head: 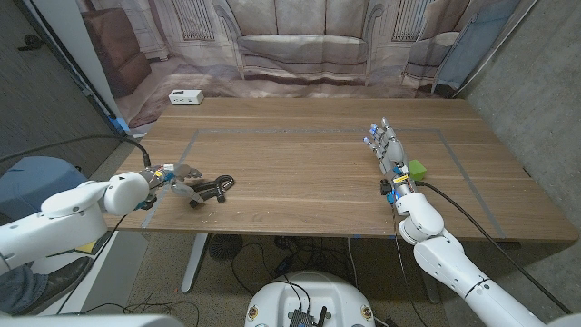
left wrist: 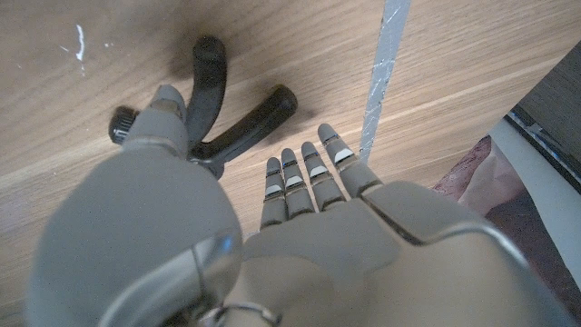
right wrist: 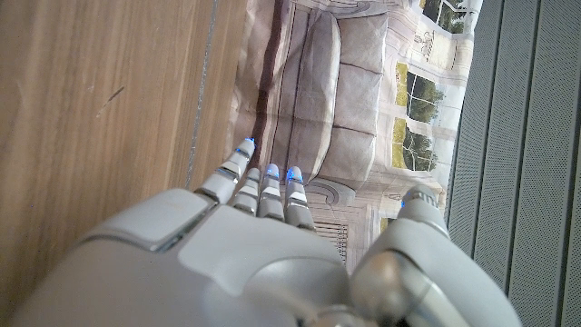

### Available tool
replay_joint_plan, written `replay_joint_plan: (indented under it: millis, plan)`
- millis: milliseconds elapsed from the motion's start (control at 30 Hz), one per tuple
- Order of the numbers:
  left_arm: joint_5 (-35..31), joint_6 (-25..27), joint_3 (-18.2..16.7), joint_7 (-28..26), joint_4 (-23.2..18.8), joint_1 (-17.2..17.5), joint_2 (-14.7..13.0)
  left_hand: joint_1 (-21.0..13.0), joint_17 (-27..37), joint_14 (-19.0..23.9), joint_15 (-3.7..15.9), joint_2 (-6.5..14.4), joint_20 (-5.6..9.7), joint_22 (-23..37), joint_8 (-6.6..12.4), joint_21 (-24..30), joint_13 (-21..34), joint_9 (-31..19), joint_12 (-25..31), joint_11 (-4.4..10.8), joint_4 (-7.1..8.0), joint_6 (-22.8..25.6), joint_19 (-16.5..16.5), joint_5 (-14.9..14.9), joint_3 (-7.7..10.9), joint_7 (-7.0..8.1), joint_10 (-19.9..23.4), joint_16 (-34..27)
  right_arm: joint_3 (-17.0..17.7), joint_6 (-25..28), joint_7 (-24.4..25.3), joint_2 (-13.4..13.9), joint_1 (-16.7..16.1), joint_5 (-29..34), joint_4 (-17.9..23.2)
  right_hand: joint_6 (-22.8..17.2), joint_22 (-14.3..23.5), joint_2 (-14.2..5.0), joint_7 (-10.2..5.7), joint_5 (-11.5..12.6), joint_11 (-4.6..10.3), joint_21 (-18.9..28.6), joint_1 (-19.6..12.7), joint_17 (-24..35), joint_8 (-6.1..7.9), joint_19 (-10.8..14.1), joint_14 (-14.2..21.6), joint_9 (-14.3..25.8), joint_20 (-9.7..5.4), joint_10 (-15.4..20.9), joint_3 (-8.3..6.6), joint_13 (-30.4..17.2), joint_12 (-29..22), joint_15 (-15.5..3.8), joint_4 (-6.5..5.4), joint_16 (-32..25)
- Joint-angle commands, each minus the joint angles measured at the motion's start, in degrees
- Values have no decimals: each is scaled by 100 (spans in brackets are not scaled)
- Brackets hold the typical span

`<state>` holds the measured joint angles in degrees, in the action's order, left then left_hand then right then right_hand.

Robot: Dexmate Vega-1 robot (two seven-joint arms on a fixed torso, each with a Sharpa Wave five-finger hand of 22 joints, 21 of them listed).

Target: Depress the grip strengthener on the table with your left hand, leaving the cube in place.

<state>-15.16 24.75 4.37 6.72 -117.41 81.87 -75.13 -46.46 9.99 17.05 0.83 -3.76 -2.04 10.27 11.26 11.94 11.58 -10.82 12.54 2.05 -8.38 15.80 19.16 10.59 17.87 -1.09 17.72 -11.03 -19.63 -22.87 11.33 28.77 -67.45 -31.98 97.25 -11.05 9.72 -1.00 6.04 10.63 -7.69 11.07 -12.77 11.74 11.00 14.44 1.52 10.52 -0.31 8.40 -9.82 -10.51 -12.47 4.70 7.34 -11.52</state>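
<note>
Your left hand [left wrist: 300, 227] hovers with fingers spread, holding nothing, just short of the grip strengthener [left wrist: 222, 113], so you've yet to squeeze; the cube [head: 417, 169] sits undisturbed.

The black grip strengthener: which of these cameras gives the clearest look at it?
The left wrist view: the grip strengthener appears large, both black handles spreading on the wood beyond the left hand. The head view shows it small, partly behind that hand. The right wrist view looks along the right hand toward the backdrop.
</note>
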Motion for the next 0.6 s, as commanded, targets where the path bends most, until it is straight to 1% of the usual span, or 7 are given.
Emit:
replay_joint_plan:
  millis: [33, 100, 333, 400, 600]
  plan:
    - [57, 62, 232, -875, 7, 162, -86, -99, 14, 120, 32, -8, 21, 18, 53, 37, 32, -5, 73, 34, -12, 126, 113, 11, -25, 2, 119, -35, -7, 10, 7, -2, -4, 2, -11, -51, 13, 3, -27, 0, -11, 11, -64, 7, -3, 38, 39, 11, 43, 48, -12, -24, 23, 31, 18, -15]
    - [6, 109, 307, -950, -16, 146, -124, -104, 13, 129, 34, -9, 21, 18, 53, 39, 32, -5, 73, 28, -13, 133, 122, 11, -26, 6, 123, -36, -5, 15, 3, -5, -6, -17, -12, -50, 13, 3, -27, 0, -10, 11, -63, 8, -3, 39, 38, 11, 43, 49, -11, -24, 24, 31, 17, -14]
    - [178, 167, 450, -1029, -41, 68, -174, -116, 13, 143, 36, -12, 19, 18, 59, 38, 32, -5, 78, 38, -14, 163, 129, 10, -36, 9, 146, -33, -11, 8, -33, -5, 9, -39, -44, -50, 13, 4, -27, 0, -10, 10, -63, 8, -4, 38, 40, 11, 43, 49, -8, -25, 27, 42, 17, -14]
    - [284, 103, 443, -1071, -21, 79, -179, -118, 13, 165, 44, -13, 19, 18, 59, 38, 32, -5, 78, 43, -13, 169, 133, 10, -38, 5, 151, -39, -8, 13, -39, 7, 10, -37, -41, -50, 13, 4, -27, -1, -14, 10, -61, 9, -5, 39, 39, 11, 44, 51, -6, -25, 28, 40, 16, -14]
    - [369, 122, 456, -1299, -45, 142, -233, -141, 12, 228, 52, -7, 30, 19, 73, 51, 33, -5, 95, 57, -14, 235, 182, 10, -48, 9, 213, -49, 4, 23, -53, 29, 16, -46, -37, -47, 13, 5, -29, -1, -16, 8, -61, 9, -6, 36, 40, 11, 45, 50, -3, -25, 31, 38, 16, -13]
